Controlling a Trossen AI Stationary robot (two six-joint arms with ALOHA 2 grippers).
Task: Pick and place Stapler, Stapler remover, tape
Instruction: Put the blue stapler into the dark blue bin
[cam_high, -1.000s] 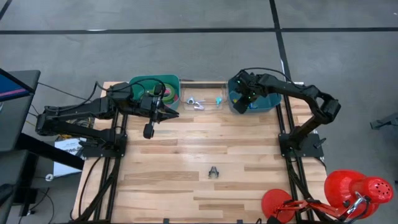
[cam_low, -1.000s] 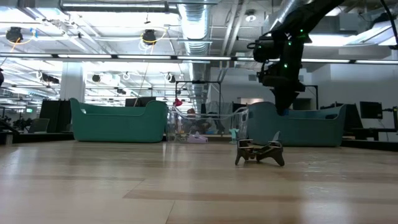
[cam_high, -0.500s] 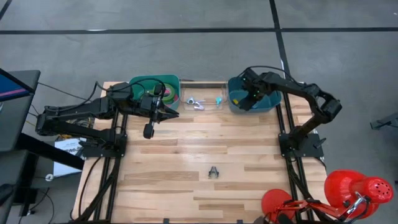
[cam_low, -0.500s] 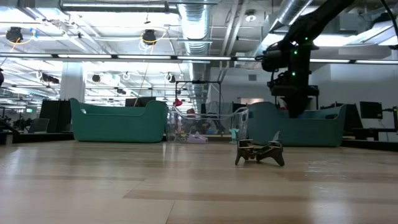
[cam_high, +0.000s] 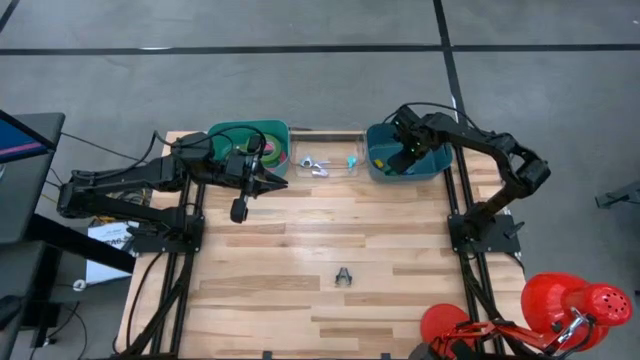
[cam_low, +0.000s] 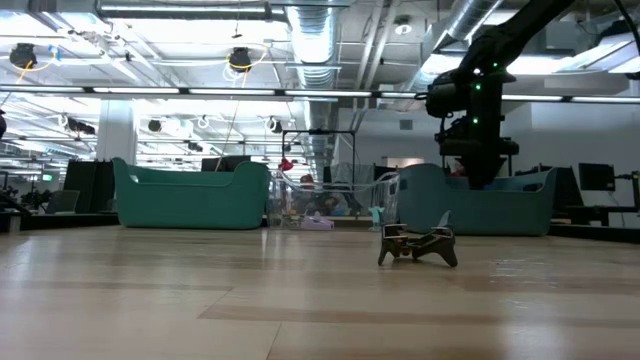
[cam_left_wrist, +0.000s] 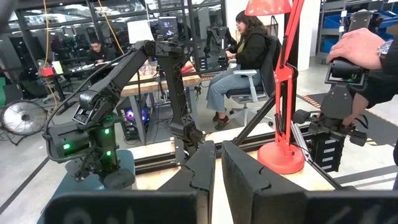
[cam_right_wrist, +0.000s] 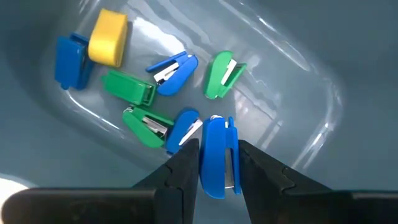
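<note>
My right gripper (cam_right_wrist: 216, 163) hangs over the right teal bin (cam_high: 430, 168) and is shut on a blue stapler (cam_right_wrist: 216, 155). Several small blue, green and yellow staplers (cam_right_wrist: 149, 93) lie on the bin's floor below it. The stapler remover (cam_high: 343, 277) rests on the bare table at near centre and also shows in the low view (cam_low: 418, 245). Green tape rolls (cam_high: 268, 154) lie in the left green bin (cam_high: 225, 135), partly hidden by my left arm. My left gripper (cam_high: 280, 180) is shut and empty beside that bin. My right gripper pinches the blue stapler by its two long sides (cam_right_wrist: 205, 158) between the two fingers. The fingers come from above, pointing down into the bin. The stapler is lifted clear of the bin's floor and of the other staplers.
A clear tray (cam_high: 325, 152) with small pieces stands between the two bins at the table's far edge. A red lamp (cam_high: 570, 305) stands at the near right corner. People sit and stand in the room beyond the table.
My right gripper has gone from the right bin's left rim toward the table's right edge and now hangs over the bin's inside.
</note>
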